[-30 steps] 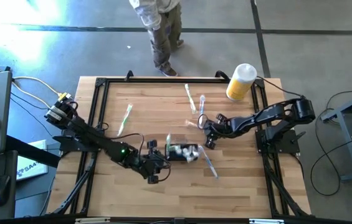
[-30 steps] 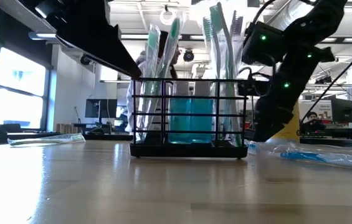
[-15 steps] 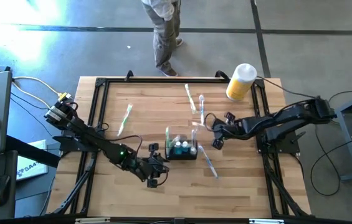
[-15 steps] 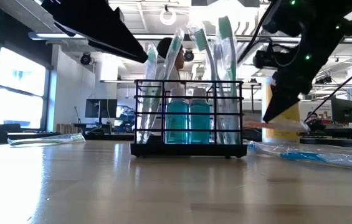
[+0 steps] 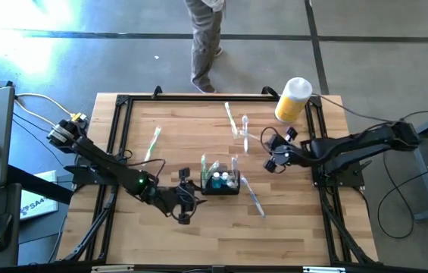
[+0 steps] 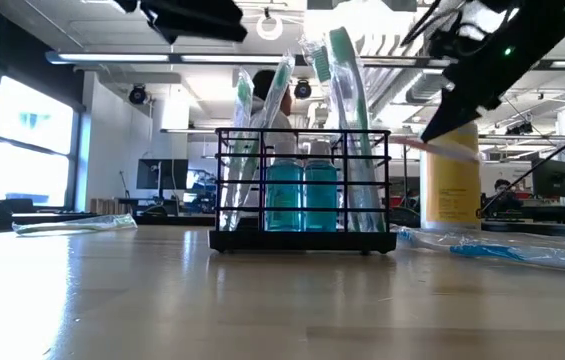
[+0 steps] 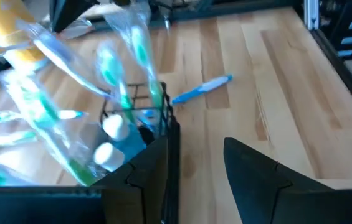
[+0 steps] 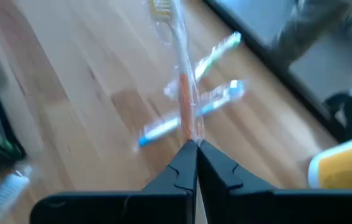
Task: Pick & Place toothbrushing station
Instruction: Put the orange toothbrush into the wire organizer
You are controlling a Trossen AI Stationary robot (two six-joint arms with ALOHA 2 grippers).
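Observation:
The toothbrushing station is a black wire caddy standing on its base mid-table, also seen in the low view. It holds two blue bottles and several wrapped toothbrushes. My left gripper hangs open and raised off the table by the caddy's left end, with bare table showing between its fingers. My right gripper is up in the air to the caddy's right and shut on a wrapped orange toothbrush. My right gripper pinches the wrapped orange toothbrush at one end of its handle between its two shut fingers. The fingers slant down from the table's right side and cross the brush at an angle. The brush sticks out past the fingertips, head farthest, lifted clear of the table.
A yellow cylinder with a white cap stands at the far right corner. Loose wrapped toothbrushes lie far of the caddy, at the left, and one blue brush to the caddy's near right. A person walks beyond the far edge.
My right gripper has risen, taking the orange toothbrush up off the table. My left gripper has risen beside the caddy. The caddy stays on the table, and the brushes in it have shifted.

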